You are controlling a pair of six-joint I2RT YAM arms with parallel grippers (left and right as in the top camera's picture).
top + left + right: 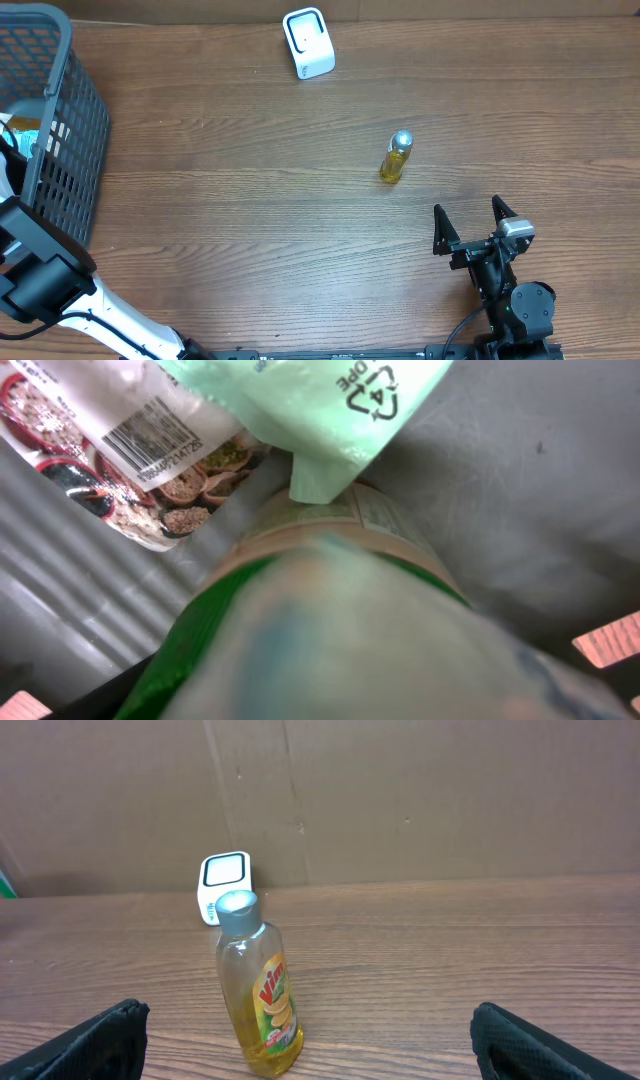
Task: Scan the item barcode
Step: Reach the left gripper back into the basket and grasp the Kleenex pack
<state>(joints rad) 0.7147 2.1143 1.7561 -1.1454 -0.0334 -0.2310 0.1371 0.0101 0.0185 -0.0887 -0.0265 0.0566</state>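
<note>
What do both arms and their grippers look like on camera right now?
The right arm is black, with a silver-grey block behind the gripper and a black cable curving by its base. The right gripper has two black, tapered fingers. The left arm is a black boxy segment joined to a white link; the left gripper cannot be made out.

Upright yellow bottle (pixel 258 990), white scanner (pixel 224 885) behind
</note>
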